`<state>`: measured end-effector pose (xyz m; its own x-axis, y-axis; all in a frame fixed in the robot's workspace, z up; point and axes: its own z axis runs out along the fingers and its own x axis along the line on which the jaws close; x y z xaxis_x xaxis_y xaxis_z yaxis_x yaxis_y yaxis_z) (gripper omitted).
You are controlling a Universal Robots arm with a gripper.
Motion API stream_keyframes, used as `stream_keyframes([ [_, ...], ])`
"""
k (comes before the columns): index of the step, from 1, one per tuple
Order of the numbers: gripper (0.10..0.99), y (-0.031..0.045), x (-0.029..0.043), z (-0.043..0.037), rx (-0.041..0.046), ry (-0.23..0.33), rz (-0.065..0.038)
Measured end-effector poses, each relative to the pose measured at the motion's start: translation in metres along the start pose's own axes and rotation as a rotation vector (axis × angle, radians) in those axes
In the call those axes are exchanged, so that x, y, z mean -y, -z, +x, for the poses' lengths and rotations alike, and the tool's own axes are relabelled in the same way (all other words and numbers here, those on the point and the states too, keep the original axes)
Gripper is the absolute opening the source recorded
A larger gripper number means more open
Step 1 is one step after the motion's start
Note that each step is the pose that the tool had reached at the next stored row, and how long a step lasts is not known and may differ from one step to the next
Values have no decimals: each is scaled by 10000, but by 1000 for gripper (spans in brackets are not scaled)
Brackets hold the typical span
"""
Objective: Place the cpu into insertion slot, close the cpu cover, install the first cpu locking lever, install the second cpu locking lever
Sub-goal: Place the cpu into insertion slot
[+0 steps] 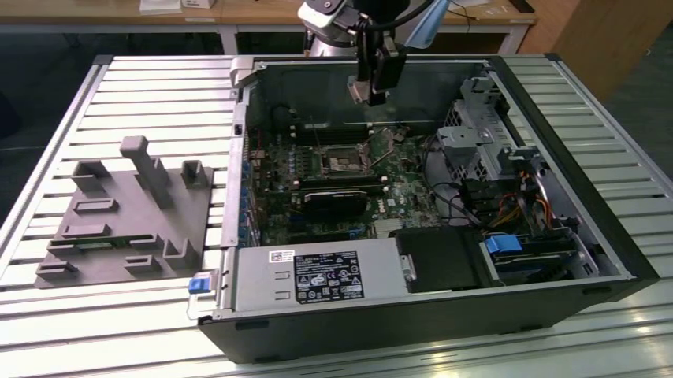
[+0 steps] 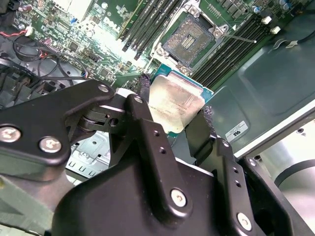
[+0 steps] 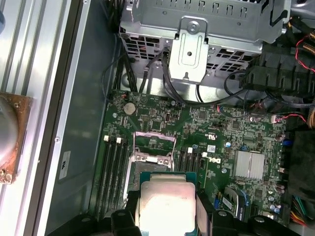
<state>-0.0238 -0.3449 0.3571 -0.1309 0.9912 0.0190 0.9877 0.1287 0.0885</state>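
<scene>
My gripper [image 1: 376,96] hangs above the open computer case, over the back part of the green board. It is shut on the cpu [image 2: 174,105], a flat square chip with a dull silver face and a green edge, held by two opposite sides between the black fingers [image 2: 143,83]. In the first wrist view the cpu [image 3: 167,201] sits just short of the insertion slot [image 3: 147,166], well above it. The slot [image 2: 189,42] is bare, its dark contact field showing. The cpu cover [image 3: 153,140] stands swung up at the slot's far side.
A metal drive cage [image 3: 197,29] and cable bundles [image 1: 494,205] crowd the case on the exterior view's right. Long memory slots [image 2: 236,49] flank the socket. A black module [image 1: 336,201] lies in front of it. A grey fixture [image 1: 126,213] rests on the slatted table.
</scene>
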Motion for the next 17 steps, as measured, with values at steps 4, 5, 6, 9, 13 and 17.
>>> stream_keyframes([
  [4, 537, -6, 0, 0, 1, -7, 1],
  [5, 537, -14, 1, 0, 1, -17, 1],
  [6, 537, -21, 2, 0, 3, -27, 1],
  [9, 537, -26, 2, -1, 3, -34, 1],
  [13, 537, -33, 3, -1, 4, -46, 2],
  [17, 537, -39, 3, -1, 5, -57, 2],
])
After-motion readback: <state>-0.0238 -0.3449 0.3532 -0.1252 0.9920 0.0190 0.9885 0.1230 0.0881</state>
